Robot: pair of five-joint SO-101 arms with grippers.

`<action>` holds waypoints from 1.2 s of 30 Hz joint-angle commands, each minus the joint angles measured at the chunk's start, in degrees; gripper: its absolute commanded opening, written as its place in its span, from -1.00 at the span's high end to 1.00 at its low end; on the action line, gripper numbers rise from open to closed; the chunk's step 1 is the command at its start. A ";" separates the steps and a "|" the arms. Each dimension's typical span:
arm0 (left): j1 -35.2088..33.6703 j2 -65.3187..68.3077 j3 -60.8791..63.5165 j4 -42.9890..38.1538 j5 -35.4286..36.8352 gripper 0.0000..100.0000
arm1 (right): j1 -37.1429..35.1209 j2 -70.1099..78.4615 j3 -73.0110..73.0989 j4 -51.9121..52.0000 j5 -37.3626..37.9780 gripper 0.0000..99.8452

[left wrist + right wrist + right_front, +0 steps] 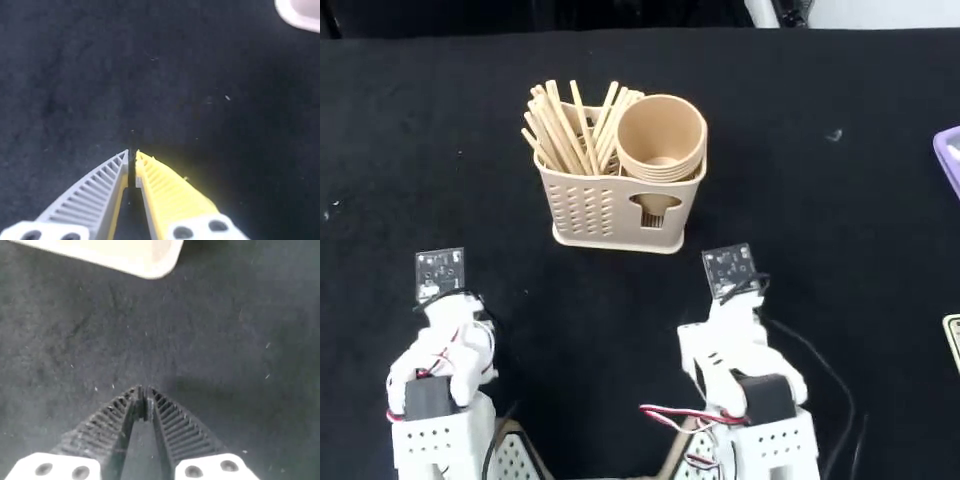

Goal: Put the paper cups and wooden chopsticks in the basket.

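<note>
A black cloth-covered table spreads across the whole scene. At its near edge the two white arms sit side by side, the left arm on the left and the right arm on the right, both folded back and well apart from each other.

Toward the far middle of the table stands the beige slotted basket, upright, with a handle cut-out in its near wall. It lies beyond both arms and somewhat closer to the right one. The right wrist view shows its pale lower edge just ahead of that arm, and in the left wrist view a pale corner shows off to one side, which looks like the same basket.

The paper cups are nested in a stack and stand upright in the right part of the basket, open mouth up. The wooden chopsticks fill the left part – a bundle standing on end, fanned and leaning at several angles, some resting against the cups.

The left gripper, one finger grey and the other yellow, hangs over bare cloth with its ribbed jaws clenched together on nothing. The right gripper, dark-fingered, is likewise closed and empty – its tips meet above the cloth near the basket.

At the table's right edge sit a purple object and, nearer, a small pale one, both cut off by the frame.
</note>
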 commanded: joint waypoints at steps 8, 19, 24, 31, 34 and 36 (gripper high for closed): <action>3.38 0.62 2.59 -1.05 0.79 0.94 | 1.05 -4.70 1.19 -0.26 -0.62 0.97; 3.30 0.18 2.59 -0.62 0.88 0.94 | 1.05 -4.70 1.19 -0.26 -0.62 0.97; 5.23 -0.53 2.59 -0.44 0.97 0.94 | 1.05 -5.32 1.19 -0.09 -0.62 0.97; 4.62 -0.53 2.59 -0.44 1.05 0.94 | 1.05 -5.32 1.19 -0.09 -0.62 0.97; 5.05 -0.44 2.59 -0.44 1.05 0.94 | 1.05 -5.32 1.19 -0.09 -0.62 0.97; 4.88 -0.44 2.59 -0.44 1.05 0.94 | 1.05 -5.32 1.19 -0.09 -0.62 0.97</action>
